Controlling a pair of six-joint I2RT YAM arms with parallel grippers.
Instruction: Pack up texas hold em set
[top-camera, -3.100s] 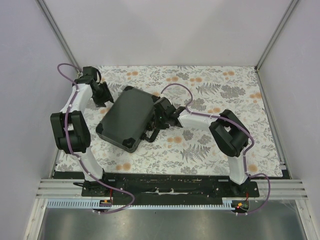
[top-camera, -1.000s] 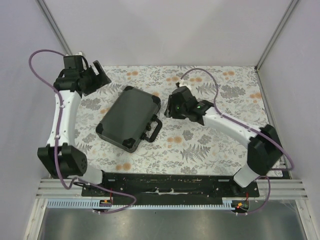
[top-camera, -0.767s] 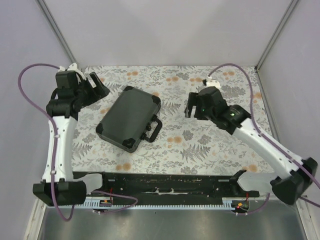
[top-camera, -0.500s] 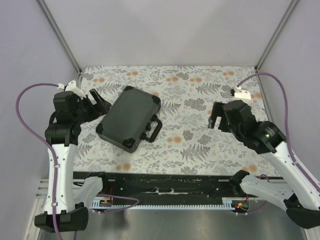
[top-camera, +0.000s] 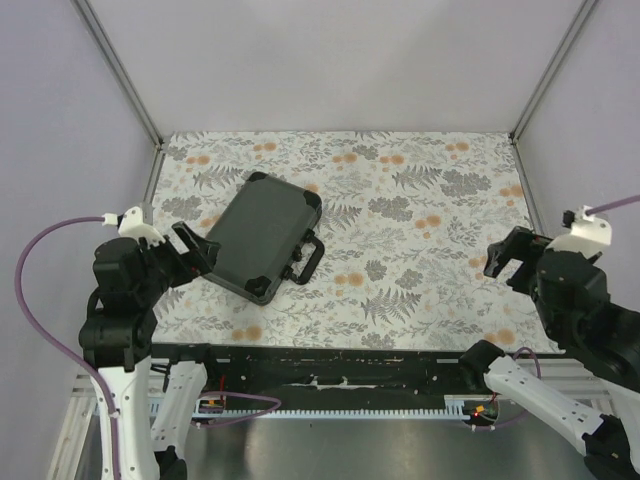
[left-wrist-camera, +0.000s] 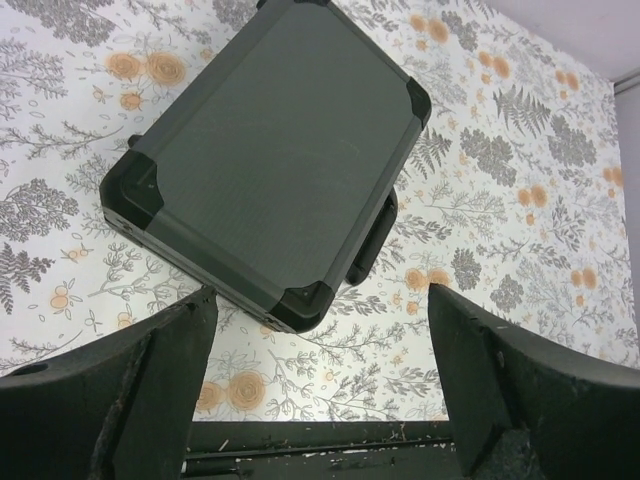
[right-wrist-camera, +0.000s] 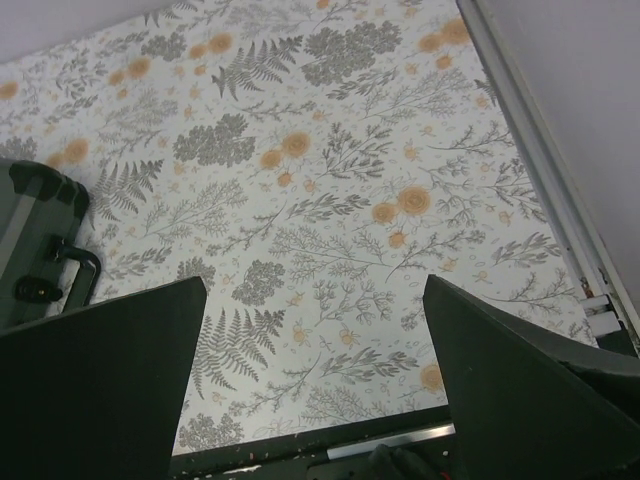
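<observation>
Distance is what settles your choice of arm: the closed black hard-shell briefcase (top-camera: 262, 235) lies flat on the floral-patterned tablecloth (top-camera: 430, 290) left of the table's middle, and the left gripper (top-camera: 195, 246) hangs just beside its near-left corner, while the right gripper (top-camera: 508, 256) is well apart from it, out by the right edge. Both hands are released, jaws spread wide, nothing between the fingers. From the left wrist view the case sits ahead of the fingers and a little to their left, its nearest black corner guard almost between the fingertips. Mind the long axis: it runs away from the arm bases and leans to the right as it goes back, so the case lies on a diagonal, not square to either arm. The black carry handle (top-camera: 310, 258) is on the right-hand long side, facing the middle of the table and the right arm, on the far side of the case from the left hand. So you have the left arm nearer the body and the right arm facing the handle. No chips, cards or dice lie loose in any view; whether the latches are fastened you cannot tell from here.
</observation>
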